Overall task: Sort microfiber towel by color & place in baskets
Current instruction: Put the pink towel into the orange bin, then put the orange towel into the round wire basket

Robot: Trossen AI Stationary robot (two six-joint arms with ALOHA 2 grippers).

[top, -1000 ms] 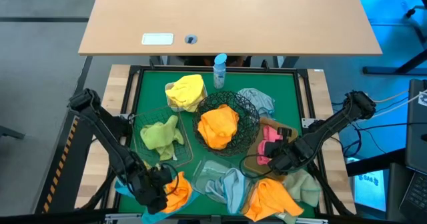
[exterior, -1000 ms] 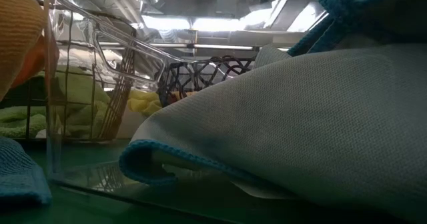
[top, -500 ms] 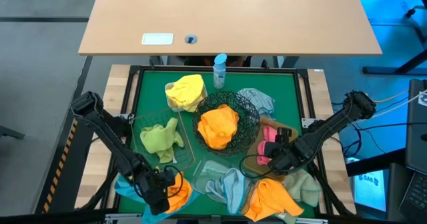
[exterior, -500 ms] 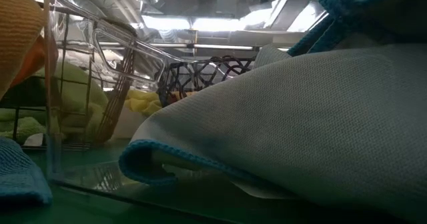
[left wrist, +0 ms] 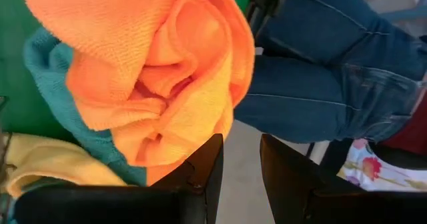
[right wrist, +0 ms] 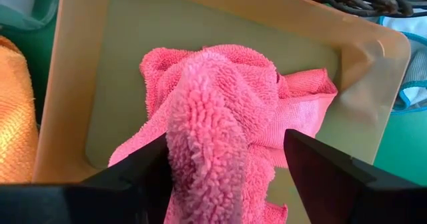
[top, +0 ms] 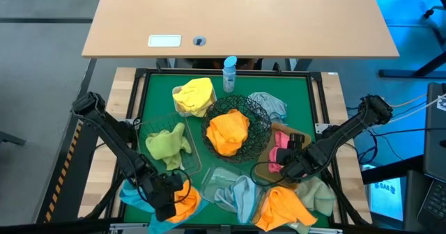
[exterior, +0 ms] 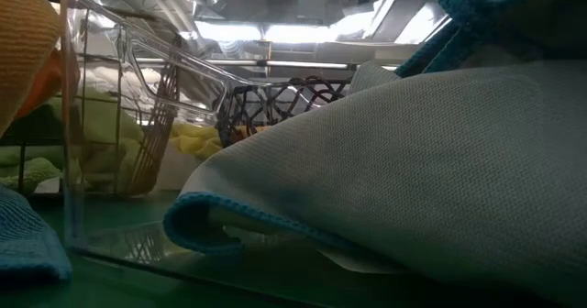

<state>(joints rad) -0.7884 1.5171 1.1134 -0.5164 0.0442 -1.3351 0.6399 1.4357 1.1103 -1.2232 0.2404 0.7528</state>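
My left gripper point(top: 169, 198) hovers near the table's near left corner, part open beside an orange towel point(left wrist: 153, 71) that lies on a teal towel point(top: 132, 196). My right gripper point(right wrist: 227, 164) stands open, pointing down over the tan tray point(right wrist: 73, 104), with its fingers on either side of a pink towel point(right wrist: 233, 111) that lies bunched on the tray's floor. Another orange towel point(top: 228, 131) fills the round black wire bowl point(top: 261, 119). A pale green towel point(top: 167, 143) lies in the wire basket point(top: 155, 126). My left gripper has the orange towel at its fingers point(left wrist: 208, 164), slanting down toward the near edge. The towel's bulk bulges out past one finger; the narrow gap beside it shows empty. The towel rests on the teal towel. My right gripper has a raised fold of the pink towel point(right wrist: 200, 124) standing against the inner side of one finger point(right wrist: 143, 167). The other finger stands apart from the cloth. The towel rests in the tray.
A clear tray point(top: 216, 178) with a light blue towel point(top: 240, 192) sits at the near middle. An orange towel point(top: 282, 206) and a pale green one point(top: 317, 192) lie at the near right. A yellow towel point(top: 195, 95) and a spray bottle point(top: 229, 74) stand at the far side. A person in jeans point(left wrist: 320, 71) stands at the near edge.
In the low view the wire basket with the green towel has shifted a little toward the table's left edge.
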